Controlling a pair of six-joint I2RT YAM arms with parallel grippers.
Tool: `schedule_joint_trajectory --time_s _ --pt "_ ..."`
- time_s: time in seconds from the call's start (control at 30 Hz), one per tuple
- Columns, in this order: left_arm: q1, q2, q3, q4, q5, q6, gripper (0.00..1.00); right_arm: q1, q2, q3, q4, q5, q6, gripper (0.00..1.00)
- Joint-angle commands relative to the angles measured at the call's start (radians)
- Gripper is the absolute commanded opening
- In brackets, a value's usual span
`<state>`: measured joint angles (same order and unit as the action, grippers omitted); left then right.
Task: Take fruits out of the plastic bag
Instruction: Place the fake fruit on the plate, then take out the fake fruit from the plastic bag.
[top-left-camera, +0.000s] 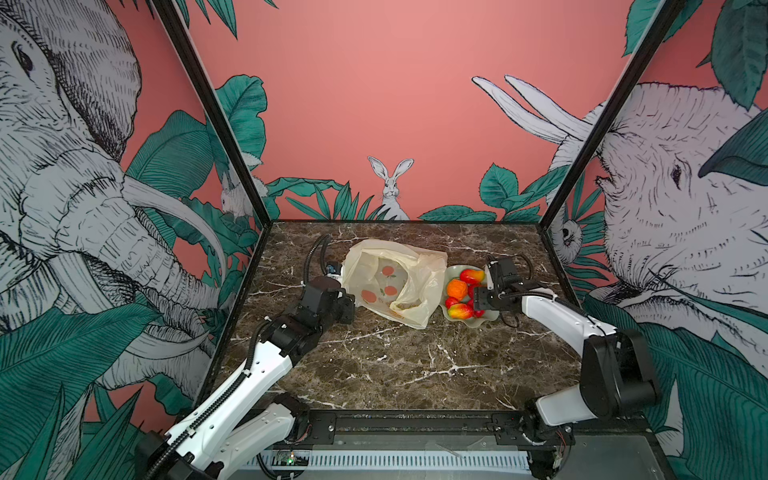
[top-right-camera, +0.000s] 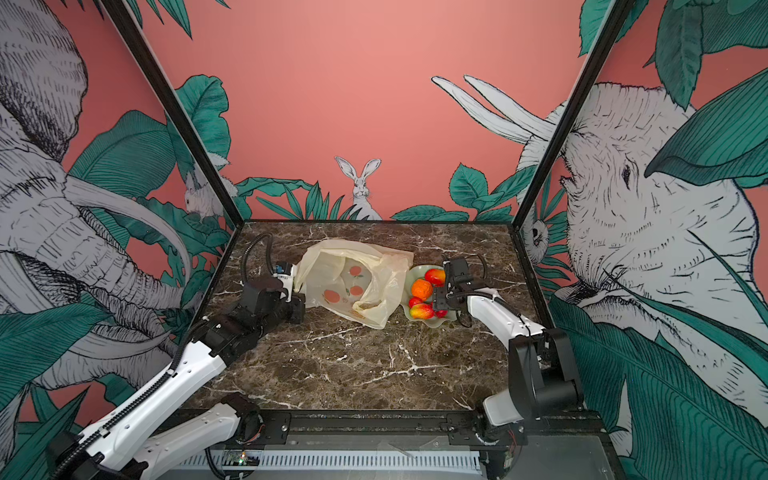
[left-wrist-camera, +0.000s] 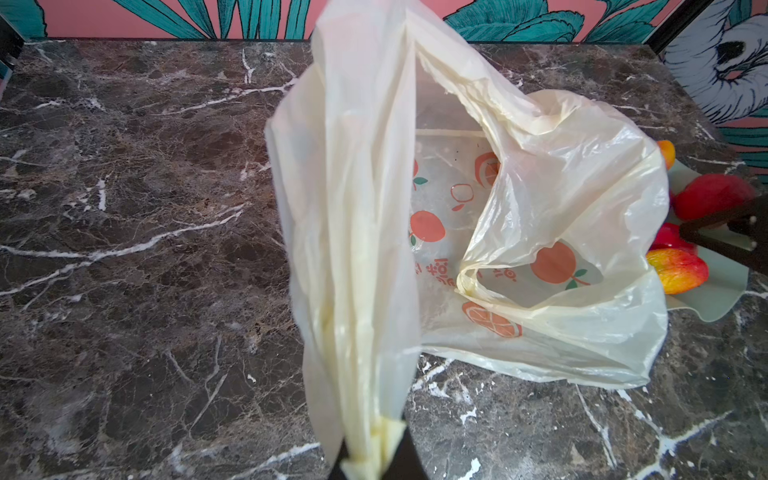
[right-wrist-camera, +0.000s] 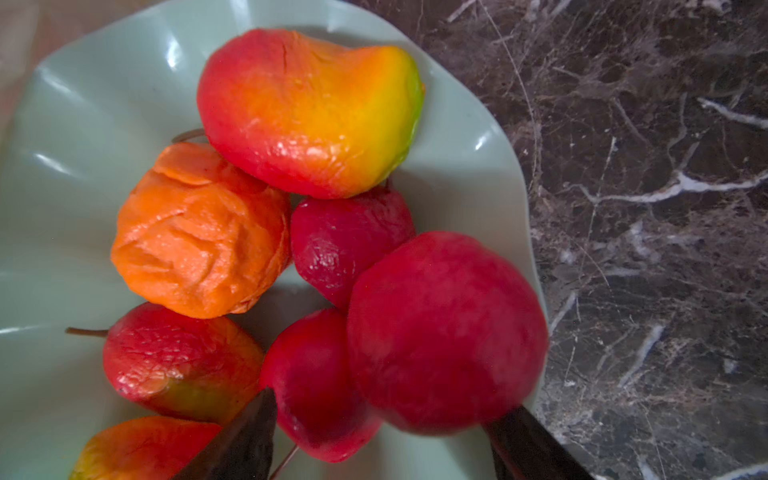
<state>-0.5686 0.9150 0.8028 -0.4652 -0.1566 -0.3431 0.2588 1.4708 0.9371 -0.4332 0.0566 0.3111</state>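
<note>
The pale-yellow plastic bag (top-left-camera: 415, 270) (top-right-camera: 376, 270) lies slumped mid-table with its mouth held up. My left gripper (top-left-camera: 337, 273) (left-wrist-camera: 370, 461) is shut on a bunched handle. Only printed fruit pictures show inside the plastic bag (left-wrist-camera: 561, 187). Several fruits lie in the pale green dish (top-left-camera: 456, 268) (right-wrist-camera: 83, 124): an orange (top-left-camera: 457, 289) (right-wrist-camera: 199, 232), red-yellow oval ones (top-left-camera: 471, 275) (right-wrist-camera: 311, 112) and round red ones. My right gripper (top-left-camera: 478, 300) (right-wrist-camera: 382, 436) hangs open over the dish. A blurred round red fruit (right-wrist-camera: 444, 332) sits between its spread fingers, clear of the one away from the table.
The dish touches the bag's right side. Dark marble tabletop (top-left-camera: 374, 365) stretches toward the front rail. Black frame posts and patterned walls close the left, right and back edges. The right arm's white link (top-left-camera: 557, 316) reaches in from the right front.
</note>
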Motion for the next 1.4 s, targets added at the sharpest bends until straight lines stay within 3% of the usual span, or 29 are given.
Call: schedule_joint_trajectory --time_s 0.0,0.27,0.4,0.5,0.6,0.8,0.93,1.17,1.37 --pt "-0.001 -0.018 -0.014 0.005 0.004 -0.011 0.0 -0.005 -0.02 0.032 -0.011 -0.01 0.007 0.78" --pt "-0.001 -0.018 -0.009 0.003 0.01 0.002 0.0 -0.002 -0.121 0.046 -0.082 0.055 -0.016 0.8" --pt "-0.001 -0.034 -0.002 -0.006 0.009 0.028 0.0 0.019 -0.202 0.061 -0.121 0.051 -0.027 0.76" --pt "-0.001 -0.052 0.0 0.009 0.03 0.053 0.0 0.107 -0.25 0.088 -0.119 0.033 -0.068 0.7" --pt "-0.001 -0.052 0.019 0.023 0.072 0.085 0.0 0.268 -0.254 0.144 -0.07 -0.004 -0.106 0.6" --pt "-0.002 -0.012 0.076 0.019 0.186 0.11 0.0 0.55 -0.102 0.244 0.176 -0.106 -0.088 0.48" --pt "-0.002 -0.018 0.072 0.034 0.232 0.091 0.0 0.649 0.076 0.333 0.256 -0.092 -0.158 0.41" --pt "-0.006 -0.063 0.1 0.004 0.252 0.099 0.0 0.679 0.313 0.44 0.339 0.008 -0.29 0.37" --pt "-0.006 -0.135 0.075 0.004 0.26 0.081 0.0 0.679 0.459 0.462 0.468 0.051 -0.377 0.43"
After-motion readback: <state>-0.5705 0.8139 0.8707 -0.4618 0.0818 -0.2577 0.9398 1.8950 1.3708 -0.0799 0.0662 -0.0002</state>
